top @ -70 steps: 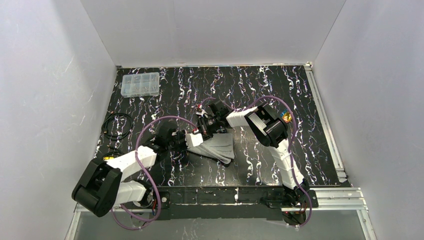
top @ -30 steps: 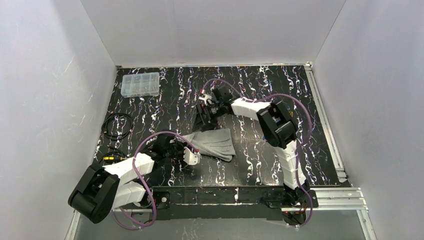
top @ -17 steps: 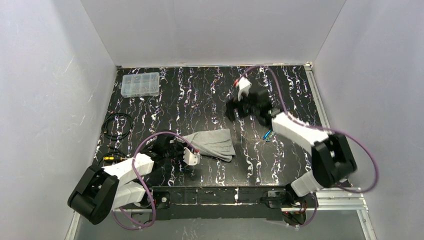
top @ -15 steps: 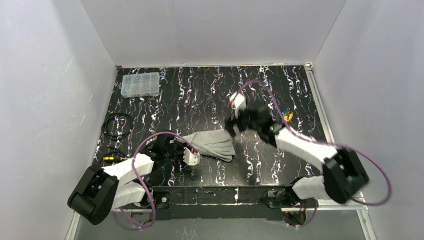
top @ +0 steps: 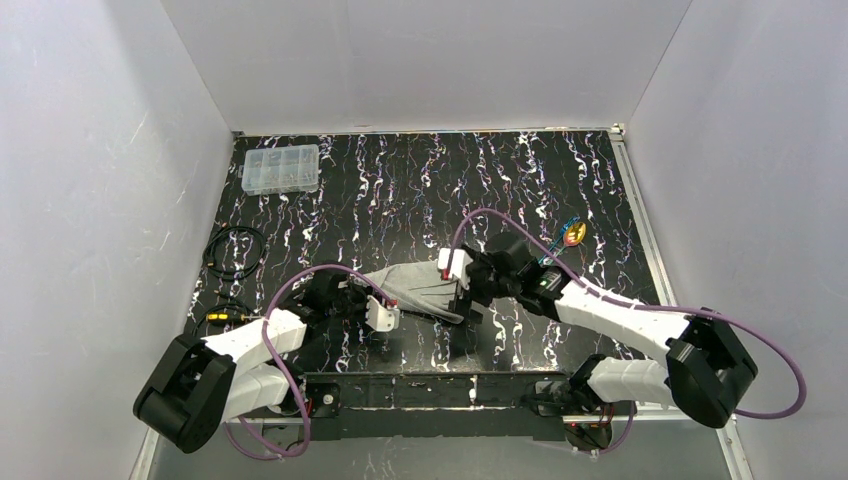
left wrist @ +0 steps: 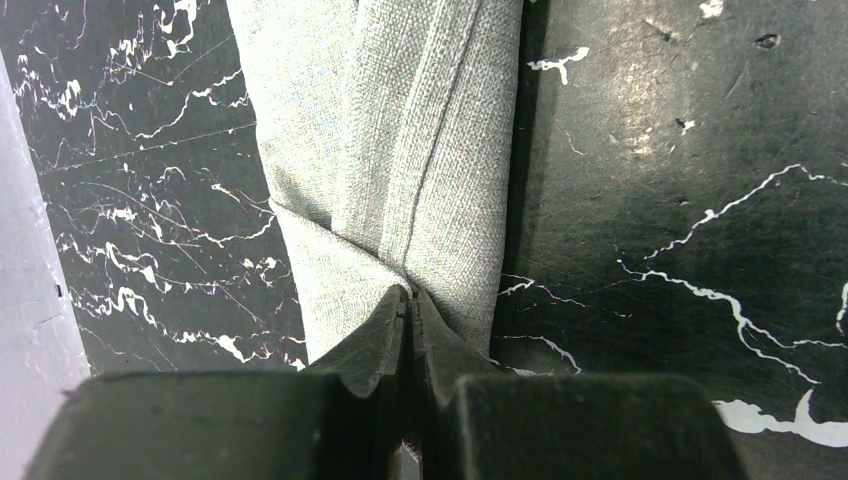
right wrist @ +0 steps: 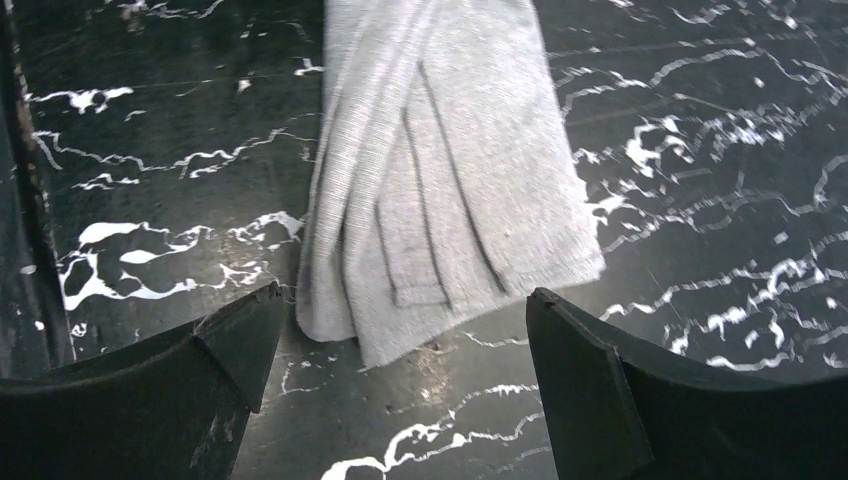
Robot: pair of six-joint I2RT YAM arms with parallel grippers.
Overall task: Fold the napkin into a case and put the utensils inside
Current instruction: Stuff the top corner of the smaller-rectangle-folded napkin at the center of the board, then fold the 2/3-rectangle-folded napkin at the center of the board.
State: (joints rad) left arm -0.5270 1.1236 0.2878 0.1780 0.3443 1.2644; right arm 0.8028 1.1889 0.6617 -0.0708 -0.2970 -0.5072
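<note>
so far we have the napkin [top: 425, 288] folded into a layered strip on the table [top: 330, 190], our left gripper [left wrist: 410, 300] pinching one end and our right gripper [right wrist: 400, 330] spread wide over the other, while the utensils [top: 573, 234] lie well apart, not yet inside.

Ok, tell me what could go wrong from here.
1. The left claw is shut on just one end of the folded napkin; any tug could drag it and loosen the layers.
2. The right claw hangs open over the opposite, stepped end; closing there might catch only some layers and bunch the fold.
</note>
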